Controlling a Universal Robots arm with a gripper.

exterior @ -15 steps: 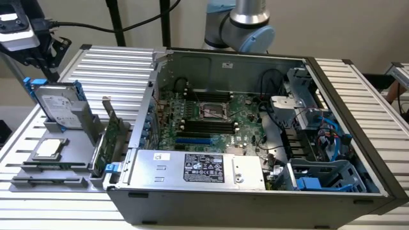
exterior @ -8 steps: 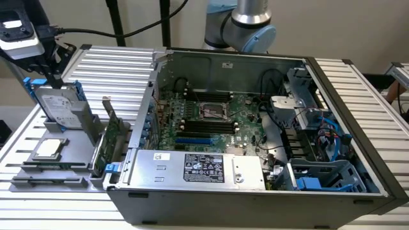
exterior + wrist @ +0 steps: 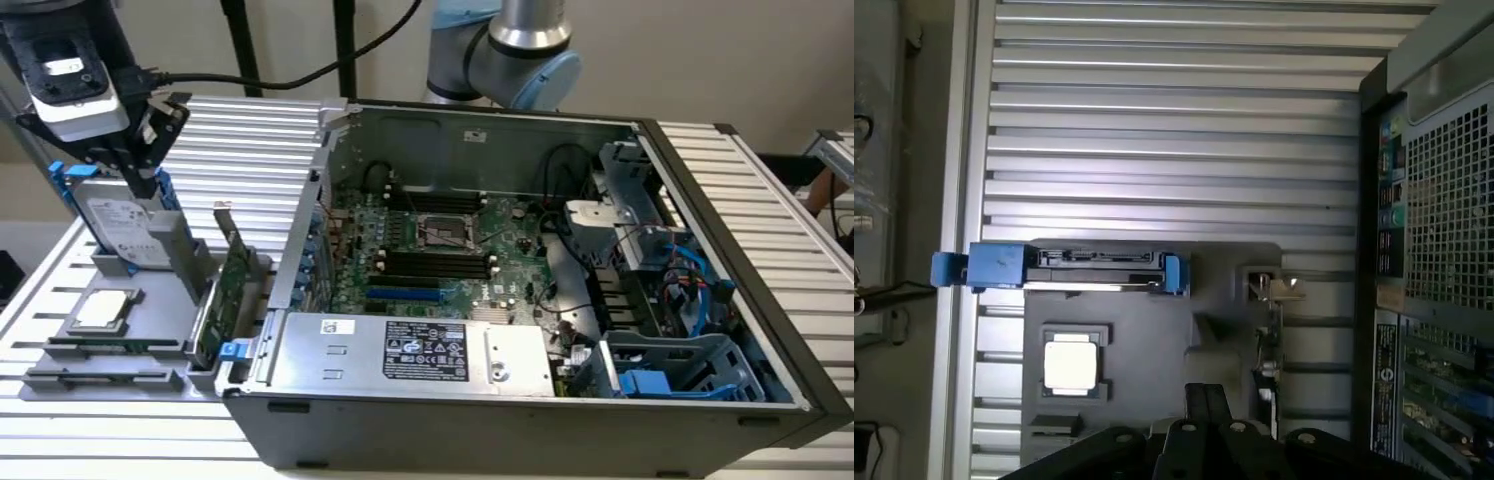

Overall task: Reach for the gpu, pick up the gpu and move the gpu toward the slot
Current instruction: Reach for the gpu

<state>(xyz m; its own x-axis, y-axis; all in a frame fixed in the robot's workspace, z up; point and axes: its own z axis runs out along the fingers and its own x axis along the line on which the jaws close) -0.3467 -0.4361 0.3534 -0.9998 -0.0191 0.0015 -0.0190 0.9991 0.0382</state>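
Observation:
The gpu (image 3: 236, 282) is a thin green card with a silver bracket. It stands on edge in the grey holder (image 3: 134, 345), just outside the computer case's left wall. In the wrist view the gpu (image 3: 1268, 345) appears edge-on. My gripper (image 3: 140, 183) hangs at the exterior view's upper left, over the hard drive (image 3: 118, 225) and apart from the card. Its fingers meet at the tips with nothing between them. The gripper (image 3: 1206, 402) is seen beside the card's line. Blue slots (image 3: 400, 295) lie on the motherboard (image 3: 447, 245).
The open computer case (image 3: 694, 300) takes the middle and right of the slatted table (image 3: 254, 140). The holder also carries the blue-railed hard drive (image 3: 1069, 265) and a square silver CPU (image 3: 1071, 362). The case's rear panel (image 3: 1444, 250) is close by. A black cable (image 3: 267, 70) trails behind the arm.

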